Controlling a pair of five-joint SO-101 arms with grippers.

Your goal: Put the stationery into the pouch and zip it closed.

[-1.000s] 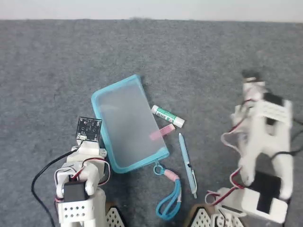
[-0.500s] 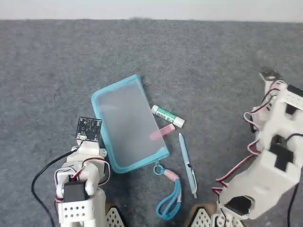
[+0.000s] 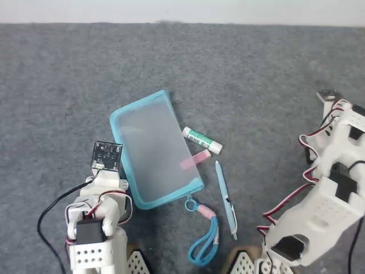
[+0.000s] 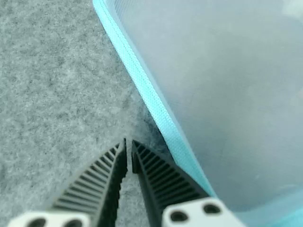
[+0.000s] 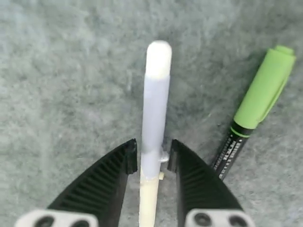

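A translucent pouch (image 3: 154,149) with teal edging lies flat on the grey carpet. A white glue stick (image 3: 202,140), a pink piece (image 3: 195,160) and a light blue pen (image 3: 226,197) lie along its right side. My left gripper (image 4: 128,150) is shut and holds nothing, right beside the pouch's teal edge (image 4: 154,111). At the far right, my right gripper (image 5: 152,152) has its open fingers on either side of a lavender pen (image 5: 155,106) lying on the carpet. A green marker (image 5: 259,106) lies next to that pen.
A teal wrist strap (image 3: 203,235) with a pink sleeve trails from the pouch's near corner. The left arm's base (image 3: 94,240) stands at the front left, and the right arm (image 3: 333,188) fills the front right. Bare carpet stretches behind the pouch.
The right arm has swung to the right and stretched out toward the table's right edge, then settled lower. The left arm, pouch and items beside it have stayed put.
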